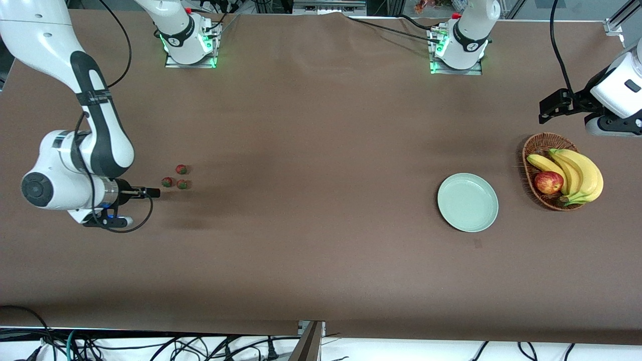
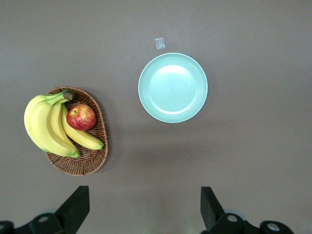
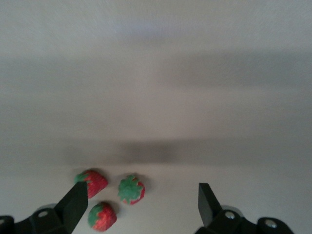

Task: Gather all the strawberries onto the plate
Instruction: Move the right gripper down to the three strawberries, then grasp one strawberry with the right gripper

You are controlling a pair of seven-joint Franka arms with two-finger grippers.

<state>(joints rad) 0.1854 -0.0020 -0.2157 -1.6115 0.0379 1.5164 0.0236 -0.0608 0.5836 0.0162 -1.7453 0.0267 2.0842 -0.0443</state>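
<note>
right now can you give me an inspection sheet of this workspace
Surface: brown table, bare between the berries and the plate.
Job's things: three strawberries clustered toward the right arm's end; plate empty, toward the left arm's end.
Clutter: wicker basket with bananas and apple, beside the plate.
Grippers: right gripper open, low beside the strawberries; left gripper open, waiting high.
Cables: bundle along the table's near edge.
Surroundings: two other robot arms at the table's far edge.

Right tool's finger (image 3: 75, 204) hides part of 1 strawberry (image 3: 92, 182).
</note>
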